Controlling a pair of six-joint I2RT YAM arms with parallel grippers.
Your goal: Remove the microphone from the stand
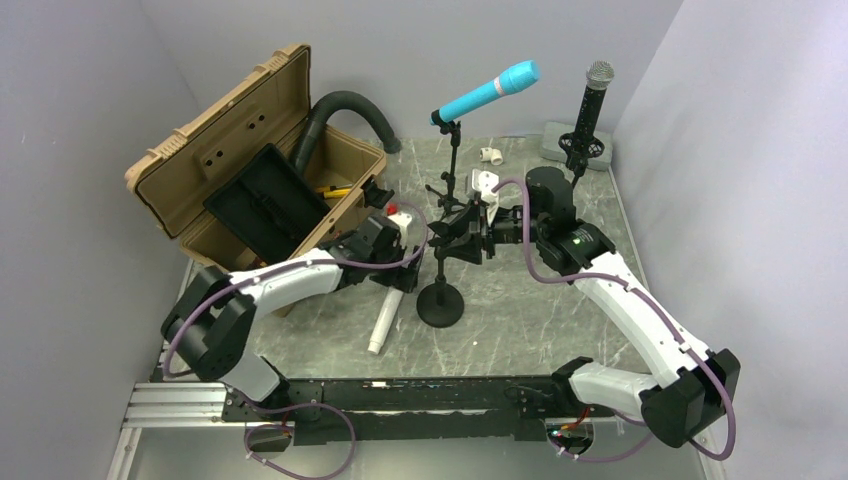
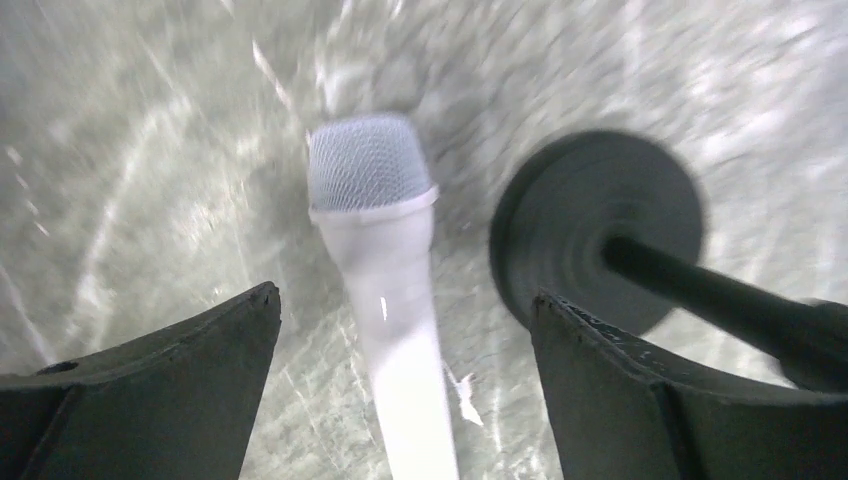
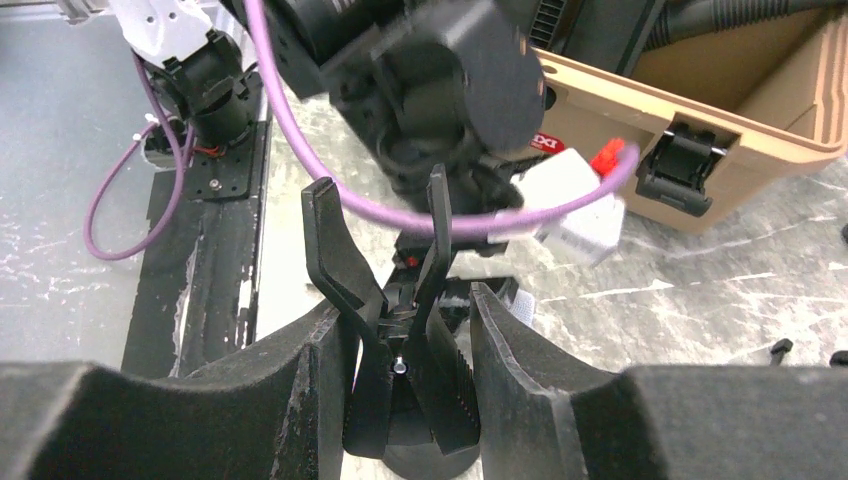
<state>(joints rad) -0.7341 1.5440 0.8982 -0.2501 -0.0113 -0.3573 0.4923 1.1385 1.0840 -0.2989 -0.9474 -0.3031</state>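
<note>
Starting from the biggest thing, the open tan case [image 1: 250, 180] sits well left of the action on the counter [image 1: 560, 330]. The short stand [image 1: 440, 300] stands at the middle between the two arms. We judge the removal essentially done, since the white microphone [image 2: 385, 280] lies flat on the counter just beside the stand's round base, free of the clip [image 3: 335, 250], which is empty. The right end effector [image 3: 408, 300] is closed against that clip from both sides. The left end effector [image 2: 405, 295] hangs wide open above the microphone, holding nothing, with a finger on each side of it. Trouble could come from the round microphone rolling if nudged. The left arm's outer finger could strike the base or pole close beside it, and the right arm could tip the stand by pulling on the clip. The left wrist view is smeared, and the microphone's tail is cut off at its lower edge. From above, the left fingers are hidden under their own wrist.
</note>
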